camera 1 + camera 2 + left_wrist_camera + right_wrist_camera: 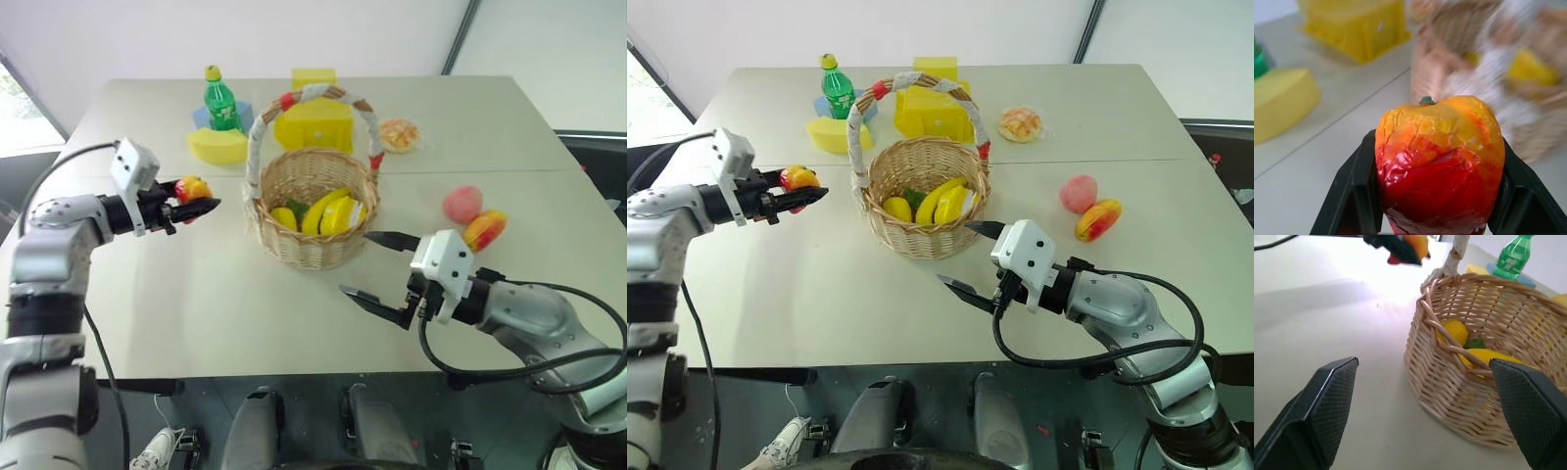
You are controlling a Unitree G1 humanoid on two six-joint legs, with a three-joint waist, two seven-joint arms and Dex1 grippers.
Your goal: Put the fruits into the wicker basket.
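Note:
My left gripper [196, 205] is shut on a small red-and-yellow fruit [1440, 166] and holds it above the table, left of the wicker basket [312, 206]. The basket has a tall handle wrapped white with red bands and holds yellow items. A pink peach [462, 205] and a red-orange mango [485, 230] lie on the table to the basket's right. My right gripper [380, 271] hovers open just in front of the basket's near right side, with nothing between its fingers [1327, 406].
At the back stand a green bottle [220, 101], a yellow foam wedge [217, 146] and a yellow box-shaped block [315, 120]. A pale orange bread bun [400, 134] lies back right. The table's front edge runs just below my right gripper.

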